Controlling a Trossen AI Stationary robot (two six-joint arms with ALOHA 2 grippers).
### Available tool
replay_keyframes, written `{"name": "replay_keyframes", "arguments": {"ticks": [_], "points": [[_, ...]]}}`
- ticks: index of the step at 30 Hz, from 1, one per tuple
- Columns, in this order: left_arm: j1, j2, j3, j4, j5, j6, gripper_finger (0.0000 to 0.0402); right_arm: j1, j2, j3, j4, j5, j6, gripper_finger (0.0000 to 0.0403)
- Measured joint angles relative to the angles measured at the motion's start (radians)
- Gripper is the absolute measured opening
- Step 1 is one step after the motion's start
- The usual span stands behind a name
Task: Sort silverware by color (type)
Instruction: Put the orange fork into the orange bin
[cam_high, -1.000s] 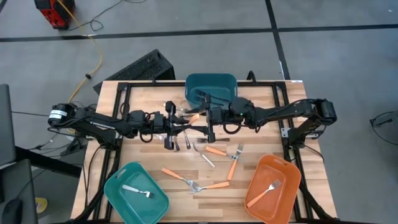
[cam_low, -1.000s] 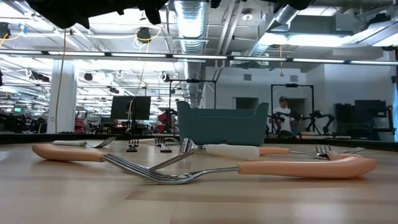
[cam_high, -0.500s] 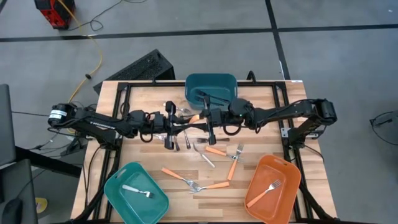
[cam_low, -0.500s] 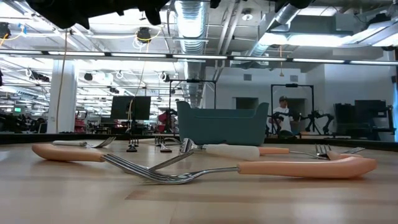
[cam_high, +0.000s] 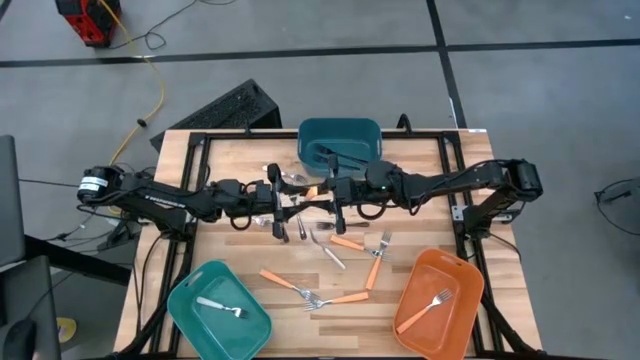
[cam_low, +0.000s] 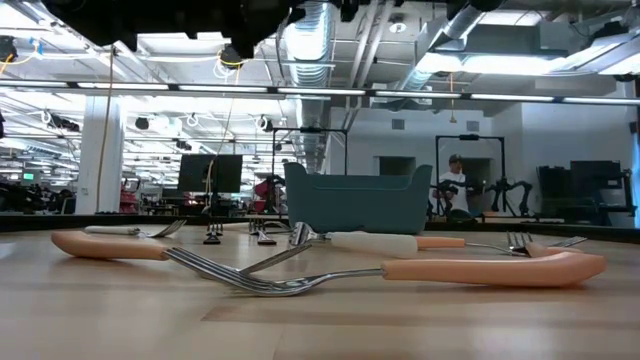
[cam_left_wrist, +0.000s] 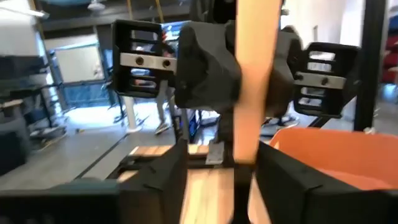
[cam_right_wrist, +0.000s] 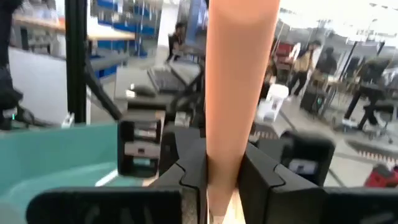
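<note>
Butcher-block table (cam_high: 240, 250) on grey concrete floor; open workshop with ceiling ducts behind. Orange-handled fork (cam_right_wrist: 239, 93) upright at frame centre, clamped between right gripper (cam_right_wrist: 222, 180) fingers; left gripper (cam_left_wrist: 217, 180) opposite, fingers parted around same handle. Remaining silverware (cam_high: 335, 260) scattered at centre-bottom. Single forks in teal bin (cam_high: 190, 318) lower left and orange bin (cam_high: 462, 318) lower right; dark teal bin (cam_high: 340, 133) at top centre.

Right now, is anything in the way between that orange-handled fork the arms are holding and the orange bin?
Nothing visible blocks it. The right gripper holds the orange-handled fork above the table, and the forks lying toward the orange bin are flat, below its path.
</note>
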Motion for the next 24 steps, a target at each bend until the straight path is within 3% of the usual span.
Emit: {"name": "replay_keyframes", "arguments": {"ticks": [4,8,14,24], "points": [[0.000,0.000,0.000,-0.024,-0.044,0.000,0.0217,-0.014,0.000,0.000,-0.070,0.025,0.000,0.0084],[0.000,-0.005,0.000,-0.054,-0.048,-0.031,0.0240,-0.027,-0.017,-0.001,-0.196,0.080,-0.047,0.0084],[0.000,-0.009,0.000,-0.098,-0.048,-0.097,0.0243,-0.028,-0.068,0.001,-0.336,0.151,-0.133,0.0084],[0.000,-0.010,0.000,-0.124,-0.048,-0.128,0.0244,0.073,-0.228,0.002,-0.776,0.310,-0.147,0.0084]]}}
